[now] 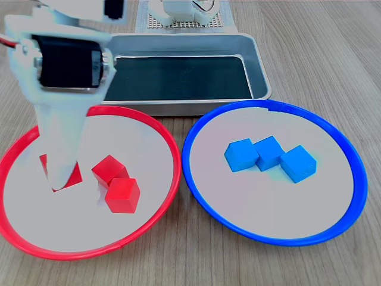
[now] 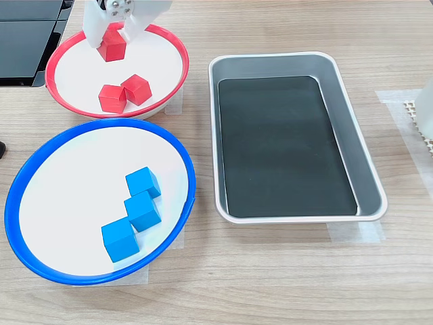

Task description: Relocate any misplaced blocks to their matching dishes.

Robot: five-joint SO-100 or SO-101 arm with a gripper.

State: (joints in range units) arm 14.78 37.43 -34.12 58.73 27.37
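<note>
Now red block between tool fingers

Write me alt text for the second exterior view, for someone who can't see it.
A white robot gripper straddles a red cube over a red-rimmed dish holding two more red cubes. A blue-rimmed dish holds three blue cubes; a grey metal tray sits alongside.

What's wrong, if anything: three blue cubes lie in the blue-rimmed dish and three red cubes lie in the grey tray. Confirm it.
One thing is wrong: the grey tray is empty. In both exterior views the three red cubes are in the red-rimmed dish. The blue part holds.
</note>
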